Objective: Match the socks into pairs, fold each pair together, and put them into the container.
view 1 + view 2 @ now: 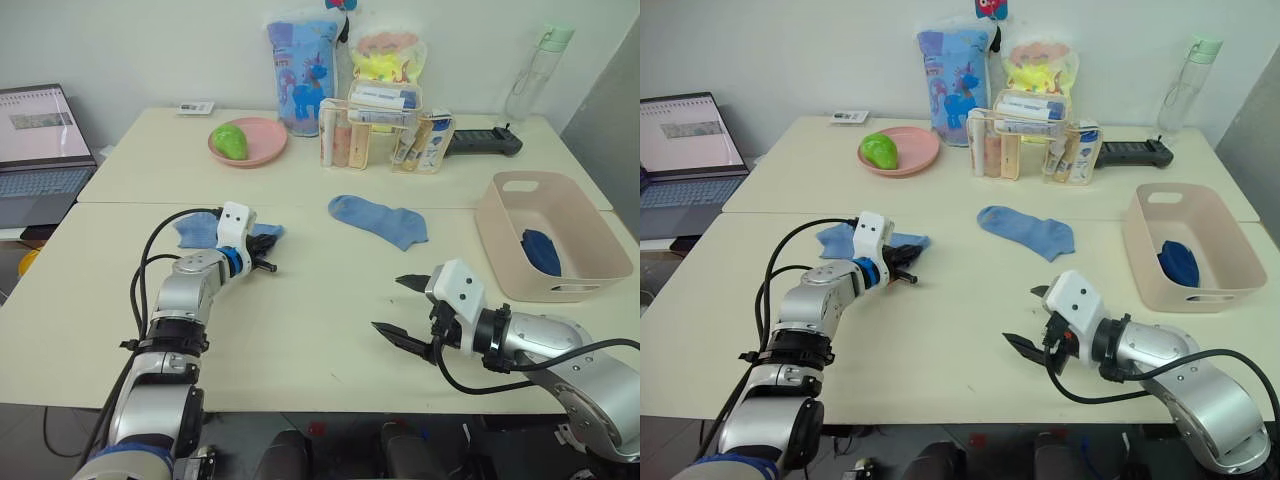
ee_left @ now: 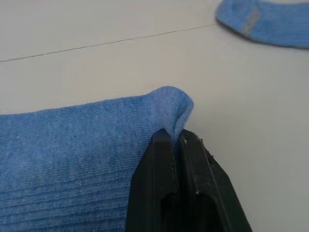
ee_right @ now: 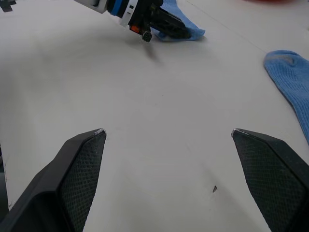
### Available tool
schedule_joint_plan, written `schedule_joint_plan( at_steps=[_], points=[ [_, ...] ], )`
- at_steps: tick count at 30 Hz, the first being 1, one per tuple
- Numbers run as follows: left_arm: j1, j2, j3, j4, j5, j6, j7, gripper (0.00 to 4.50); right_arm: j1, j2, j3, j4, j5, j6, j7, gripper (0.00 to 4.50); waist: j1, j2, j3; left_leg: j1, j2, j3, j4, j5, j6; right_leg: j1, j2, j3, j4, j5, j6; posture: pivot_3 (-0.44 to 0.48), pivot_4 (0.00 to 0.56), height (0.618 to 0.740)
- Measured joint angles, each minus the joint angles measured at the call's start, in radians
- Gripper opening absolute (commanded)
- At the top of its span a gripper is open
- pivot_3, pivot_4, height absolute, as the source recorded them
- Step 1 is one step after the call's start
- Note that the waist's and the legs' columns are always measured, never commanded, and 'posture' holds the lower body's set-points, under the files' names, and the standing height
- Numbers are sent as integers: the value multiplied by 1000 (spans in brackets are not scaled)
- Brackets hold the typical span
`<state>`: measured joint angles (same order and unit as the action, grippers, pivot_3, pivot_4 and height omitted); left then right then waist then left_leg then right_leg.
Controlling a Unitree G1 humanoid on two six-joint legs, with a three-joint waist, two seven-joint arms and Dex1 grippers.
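A light blue sock [image 1: 196,229] lies flat on the table's left half, and my left gripper [image 1: 268,253] is shut on a pinched-up fold at its edge [image 2: 176,113]. A second light blue sock [image 1: 378,219] lies flat mid-table, also seen as a sock [image 3: 291,77] past my right fingers. A dark navy sock bundle [image 1: 541,251] rests inside the pale pink container [image 1: 520,277] at the right. My right gripper [image 1: 402,310] hovers low over bare table near the front, open with nothing between its fingers [image 3: 79,169].
A round pink plate [image 1: 262,146] with a green item, a clear organiser [image 1: 385,135] of tubes and boxes, two printed pouches, a water bottle [image 1: 535,75] and a black device line the far side. A laptop [image 1: 40,150] sits beyond the table's left edge.
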<state>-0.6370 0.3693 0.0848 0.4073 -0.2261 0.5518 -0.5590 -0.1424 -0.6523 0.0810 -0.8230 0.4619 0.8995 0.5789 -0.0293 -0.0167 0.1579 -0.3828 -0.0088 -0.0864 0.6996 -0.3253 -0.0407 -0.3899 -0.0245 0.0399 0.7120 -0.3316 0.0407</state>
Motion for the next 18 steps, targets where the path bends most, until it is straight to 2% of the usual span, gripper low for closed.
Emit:
schedule_joint_plan(
  at_steps=[4, 6, 9, 14, 18],
  points=[
    [64, -94, 2, -282, -92, 241, 71, 32, 12, -11, -6, 1, 1, 0, 0, 4500, 0, 0, 0, -1, 0, 0, 1, 1, -2, 0, 0, 1, 0, 0, 0, 0, 150, 703],
    [92, -149, -9, -363, -125, 324, 105, 32, 16, -19, -21, 1, 1, 0, 0, 4500, 1, 0, 0, 0, 0, 0, 1, 1, -2, 0, 0, 1, 0, 0, 0, 0, 150, 703],
    [96, -233, -35, -392, -129, 362, 160, 32, 23, -36, -44, 1, 2, 1, 0, 4500, 2, 0, 0, 0, 0, 0, 1, 1, -2, 1, 0, 0, 0, 0, 0, 0, 150, 703],
    [71, -337, -63, -331, -119, 307, 215, 32, 28, -42, -54, 1, 4, 6, -3, 4500, 2, 0, 0, 1, 0, 1, 0, 0, 0, 1, 0, 1, 0, 0, 0, 0, 150, 703],
    [71, -363, -62, -328, -158, 318, 193, 1036, 36, -43, -58, -4, 8, 11, -14, 4500, 2, -1, 0, 0, 0, 1, 0, 0, 0, 1, 0, 1, 0, 0, 0, 0, 150, 703]
  ],
)
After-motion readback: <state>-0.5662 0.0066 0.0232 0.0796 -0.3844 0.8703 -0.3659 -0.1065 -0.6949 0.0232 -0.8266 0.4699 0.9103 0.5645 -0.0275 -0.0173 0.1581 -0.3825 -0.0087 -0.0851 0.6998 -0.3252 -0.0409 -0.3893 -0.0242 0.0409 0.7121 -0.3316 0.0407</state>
